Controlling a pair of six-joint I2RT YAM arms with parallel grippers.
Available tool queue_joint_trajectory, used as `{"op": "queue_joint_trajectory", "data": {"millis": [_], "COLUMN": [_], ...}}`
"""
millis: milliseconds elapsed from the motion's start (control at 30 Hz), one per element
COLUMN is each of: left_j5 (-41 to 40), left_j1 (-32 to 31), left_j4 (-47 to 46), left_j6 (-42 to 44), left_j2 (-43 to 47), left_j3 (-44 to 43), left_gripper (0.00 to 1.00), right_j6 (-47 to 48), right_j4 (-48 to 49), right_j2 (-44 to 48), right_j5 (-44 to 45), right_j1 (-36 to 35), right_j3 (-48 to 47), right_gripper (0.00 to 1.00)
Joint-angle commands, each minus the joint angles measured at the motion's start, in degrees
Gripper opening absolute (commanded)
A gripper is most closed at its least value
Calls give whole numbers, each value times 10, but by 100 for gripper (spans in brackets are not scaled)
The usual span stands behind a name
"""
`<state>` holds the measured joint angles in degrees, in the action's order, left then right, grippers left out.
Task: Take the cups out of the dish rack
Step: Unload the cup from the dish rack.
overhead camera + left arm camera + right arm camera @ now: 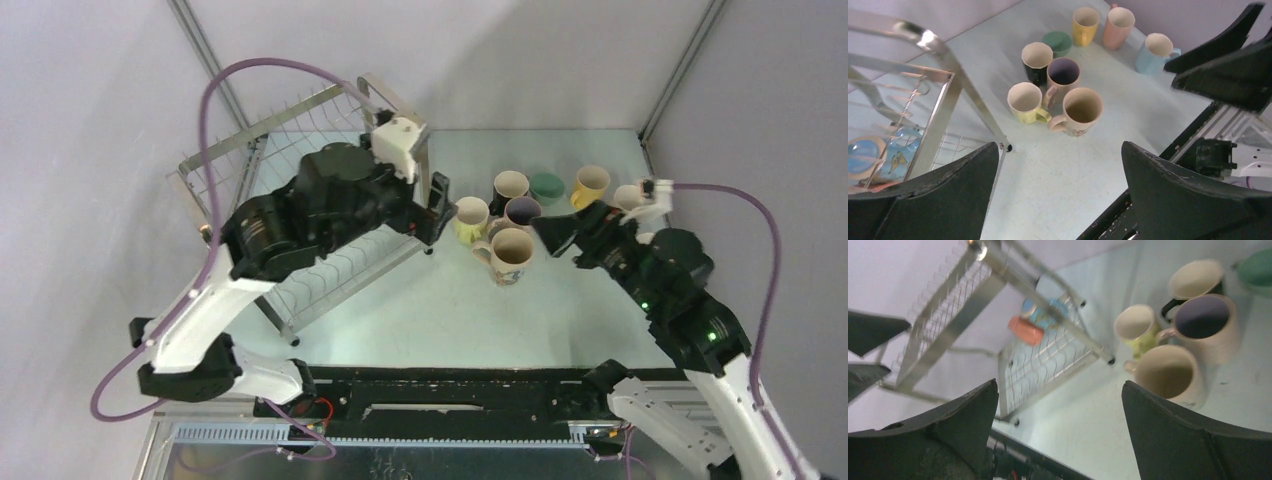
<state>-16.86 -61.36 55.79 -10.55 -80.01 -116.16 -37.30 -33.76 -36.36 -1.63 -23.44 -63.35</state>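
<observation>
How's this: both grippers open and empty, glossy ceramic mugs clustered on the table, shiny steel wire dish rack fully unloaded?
Not unloaded: the right wrist view shows a light blue patterned mug and an orange-red piece inside the steel wire dish rack. The rest holds: left gripper and right gripper open and empty, ceramic mugs clustered on the table.

Rack, left of the left hand: bright steel wire and bar, mirror-shiny.
Yellow cup, black cup, beige cup, ahead of that hand: glazed ceramic, glossy, with smooth pale insides.
Blue cup, in the rack: glossy glaze with a printed pattern.
Fingers of the left hand: black, matt, plastic-looking, with scuffed, dusty edges.
Right hand: the same matt black.
Tabletop, under both hands: pale and smooth, with a faint sheen and small specks.
Arm shells: smooth white plastic.
Cables: smooth purple sheath.
</observation>
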Motion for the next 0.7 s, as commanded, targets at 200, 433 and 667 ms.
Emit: {"op": "queue_joint_trajectory", "data": {"millis": [200, 433, 667], "left_j5": [-76, -85, -92], "left_j1": [13, 13, 13], "left_j4": [-104, -108, -103], "left_j6": [-35, -44, -46], "left_j2": [210, 289, 339], "left_j3": [170, 207, 221], "left_gripper": [100, 100, 100], "right_j6": [97, 140, 163], "right_j4": [202, 401, 625], "right_j2": [-149, -293, -460], "right_j5": [269, 213, 139], "right_j1": [-336, -378, -378], "right_j3": [43, 61, 61], "right_gripper": [100, 100, 100]}}
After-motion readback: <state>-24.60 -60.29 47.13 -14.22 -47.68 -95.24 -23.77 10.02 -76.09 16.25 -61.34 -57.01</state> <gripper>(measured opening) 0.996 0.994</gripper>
